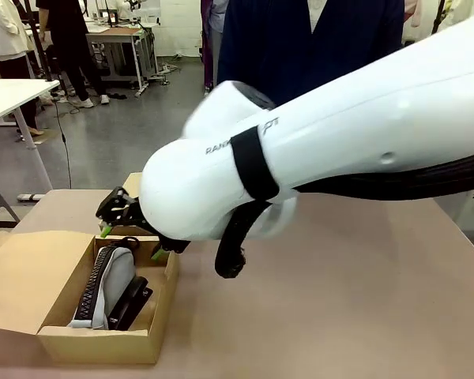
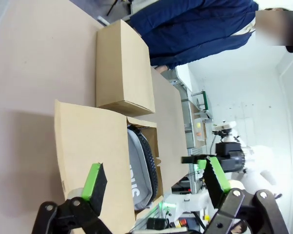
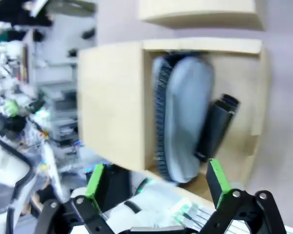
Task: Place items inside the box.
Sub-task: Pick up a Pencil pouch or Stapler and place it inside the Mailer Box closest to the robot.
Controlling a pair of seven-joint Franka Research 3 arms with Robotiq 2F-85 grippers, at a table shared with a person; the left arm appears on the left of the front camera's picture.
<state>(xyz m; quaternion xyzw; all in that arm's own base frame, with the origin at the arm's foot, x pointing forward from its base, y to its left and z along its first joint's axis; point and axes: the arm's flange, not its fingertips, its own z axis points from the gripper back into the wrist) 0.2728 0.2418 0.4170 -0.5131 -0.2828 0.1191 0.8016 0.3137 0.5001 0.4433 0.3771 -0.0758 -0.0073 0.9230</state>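
– The box [image 1: 103, 343] is sitting at the near left corner of the tabletop [image 1: 340, 300], its wide flap lid [image 1: 28, 280] lying open to the left. What is lying inside it?

– The grey pencil case [image 1: 114, 284] is resting along the middle, and the black stapler [image 1: 130, 304] is leaning against its right side, touching it.

– And the left gripper [image 2: 155, 179]?

– Its fingers are standing wide apart with nothing between them, looking out over the open flap.

– What is the right arm doing?

– It is reaching across from the right. The right gripper [image 1: 133, 241] is hanging just above the far end of the box, and its fingers are also spread apart, gripping nothing.

– What is lying beyond that?

– A smaller closed cardboard box [image 2: 124, 68] is sitting just behind the open one, and a person in a navy top [image 1: 300, 39] is standing at the far side.
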